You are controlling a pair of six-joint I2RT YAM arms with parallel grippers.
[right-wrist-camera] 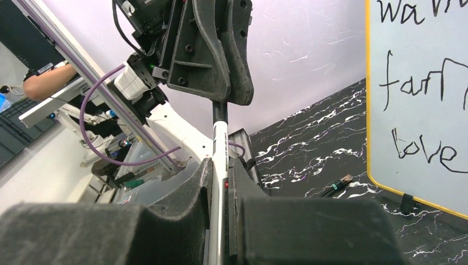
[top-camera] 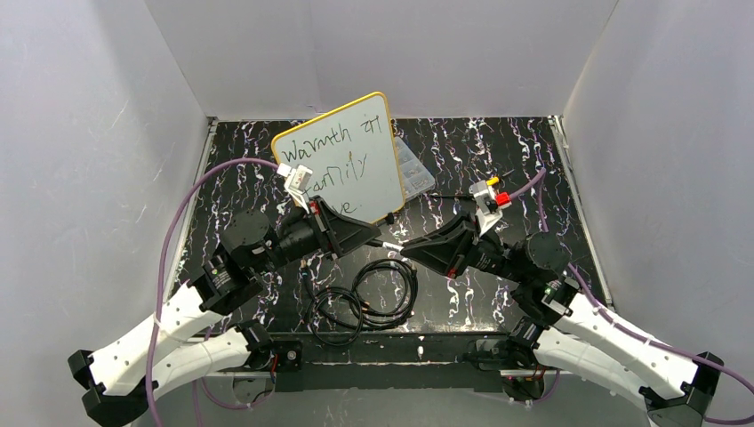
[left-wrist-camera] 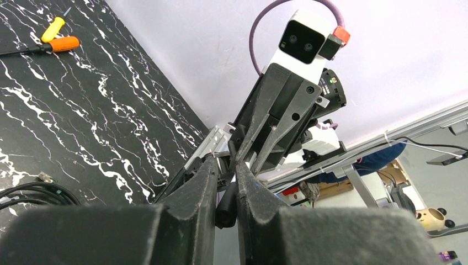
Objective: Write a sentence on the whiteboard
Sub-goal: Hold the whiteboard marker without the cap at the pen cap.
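Sentence [top-camera: 331,178] on board [top-camera: 377,169] at 11 o'clock looks done, so wrap-up imo. My right tool [right-wrist-camera: 221,168] grips marker [right-wrist-camera: 219,146], left tool [left-wrist-camera: 226,172] pinches its black end [right-wrist-camera: 220,110]. Next: left tool lets go, cap stays on.

One whiteboard [top-camera: 356,147], one marker [right-wrist-camera: 219,160], one clear box [top-camera: 414,169] — two screwdrivers [left-wrist-camera: 63,44] (orange, yellow).

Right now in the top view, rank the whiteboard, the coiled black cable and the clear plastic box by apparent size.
Largest: whiteboard.
Then the coiled black cable.
Smallest: the clear plastic box, though the board hides part.
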